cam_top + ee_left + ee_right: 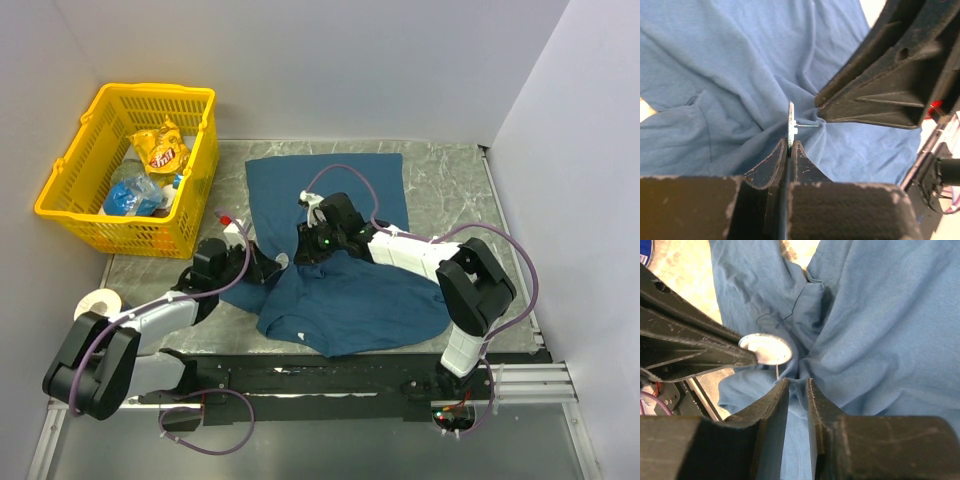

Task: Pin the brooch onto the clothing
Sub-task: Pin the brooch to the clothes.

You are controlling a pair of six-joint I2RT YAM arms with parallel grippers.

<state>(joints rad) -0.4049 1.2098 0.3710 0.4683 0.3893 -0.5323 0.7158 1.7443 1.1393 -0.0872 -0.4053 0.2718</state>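
1. left gripper [790, 146]: fingers pressed together on the rim of the brooch [790, 120]; gripping by the edge leaves the back of the disc free, so nothing blocks the pin [807, 125]
2. brooch is off the table, in the air between the two grippers, just beside the bunched cloth; the disc shows edge-on in the left wrist view and as a flat pale face in the right wrist view
3. the pin is the long axis; it runs straight out of the disc's back, square to the face, toward the right gripper [797, 384]; the tip looks at or just touching the fabric (too thin to tell whether it has pierced)
4. right gripper: fingers opening around a raised fold of the T-shirt [880, 315]; creases fan out from the pinch; I judge the fold was held up to give the pin a firm ridge to enter, rather than slack cloth
5. the rest of the T-shirt lies spread and rumpled on the table [450, 180]
6. step in hand: pushing the pin into the fold; not seated yet
7. yellow basket [130, 238] stands well apart at far left
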